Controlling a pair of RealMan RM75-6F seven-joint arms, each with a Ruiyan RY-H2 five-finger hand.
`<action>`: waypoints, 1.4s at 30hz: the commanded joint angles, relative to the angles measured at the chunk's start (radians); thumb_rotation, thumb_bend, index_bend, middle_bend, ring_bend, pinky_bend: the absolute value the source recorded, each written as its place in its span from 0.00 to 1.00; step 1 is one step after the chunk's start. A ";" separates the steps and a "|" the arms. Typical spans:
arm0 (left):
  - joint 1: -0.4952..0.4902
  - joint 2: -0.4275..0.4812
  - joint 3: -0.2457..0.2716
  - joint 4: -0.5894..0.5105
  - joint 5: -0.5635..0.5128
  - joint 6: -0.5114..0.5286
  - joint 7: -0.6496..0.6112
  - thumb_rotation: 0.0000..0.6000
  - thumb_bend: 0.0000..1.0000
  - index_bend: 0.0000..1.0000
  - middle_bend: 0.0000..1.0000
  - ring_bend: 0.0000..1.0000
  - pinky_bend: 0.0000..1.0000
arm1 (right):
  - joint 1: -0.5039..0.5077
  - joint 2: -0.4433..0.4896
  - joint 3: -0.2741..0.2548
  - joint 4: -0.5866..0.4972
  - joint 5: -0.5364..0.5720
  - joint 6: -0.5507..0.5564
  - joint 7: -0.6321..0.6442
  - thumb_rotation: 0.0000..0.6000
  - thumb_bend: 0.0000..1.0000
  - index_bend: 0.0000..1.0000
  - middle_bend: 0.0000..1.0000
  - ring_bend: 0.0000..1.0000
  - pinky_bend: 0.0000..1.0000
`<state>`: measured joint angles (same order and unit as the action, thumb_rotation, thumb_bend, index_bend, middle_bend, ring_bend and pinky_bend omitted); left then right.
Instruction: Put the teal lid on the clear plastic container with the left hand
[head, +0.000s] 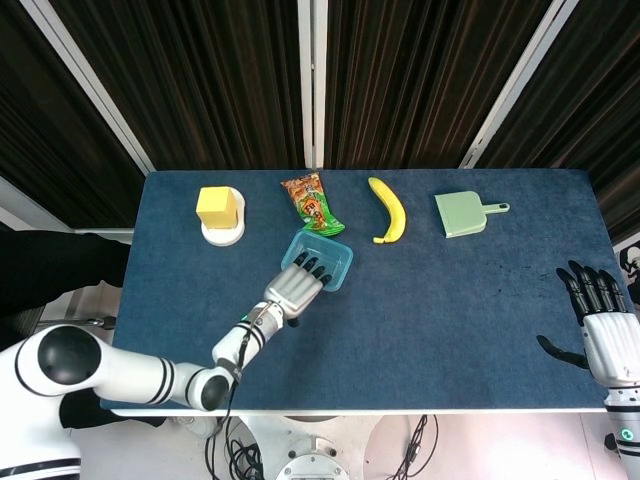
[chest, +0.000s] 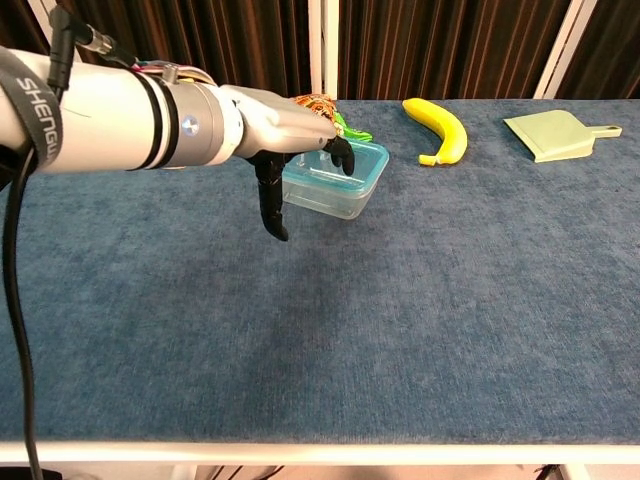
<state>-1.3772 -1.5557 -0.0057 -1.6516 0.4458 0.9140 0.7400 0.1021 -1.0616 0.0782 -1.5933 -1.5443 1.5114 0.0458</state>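
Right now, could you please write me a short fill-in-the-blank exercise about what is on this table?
1. The left hand reaches over the clear plastic container, which already wears its ____ lid.
2. The yellow block sits on a ____ round base.
3. The fruit lying between the snack packet and the green dustpan is a ____.

Missing words: teal; white; banana

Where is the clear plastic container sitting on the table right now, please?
In the head view, the clear plastic container sits left of centre, just below the snack packet, with the left robot hand over its near edge.
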 joint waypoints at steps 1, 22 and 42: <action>-0.008 -0.015 -0.002 -0.002 -0.011 0.007 0.027 1.00 0.00 0.17 0.11 0.00 0.05 | -0.001 0.001 0.000 0.000 0.001 0.000 0.000 1.00 0.08 0.00 0.00 0.00 0.00; 0.007 -0.111 0.013 0.050 -0.026 0.064 0.150 1.00 0.00 0.17 0.11 0.00 0.05 | -0.003 0.000 -0.002 0.002 0.005 -0.003 0.009 1.00 0.08 0.00 0.00 0.00 0.00; 0.082 0.005 -0.080 0.013 -0.021 0.033 0.030 1.00 0.00 0.16 0.11 0.00 0.05 | -0.004 0.003 -0.001 0.002 0.003 -0.003 0.018 1.00 0.08 0.00 0.00 0.00 0.00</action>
<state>-1.3031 -1.5596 -0.0804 -1.6382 0.4347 0.9522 0.7788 0.0985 -1.0587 0.0770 -1.5912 -1.5413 1.5089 0.0636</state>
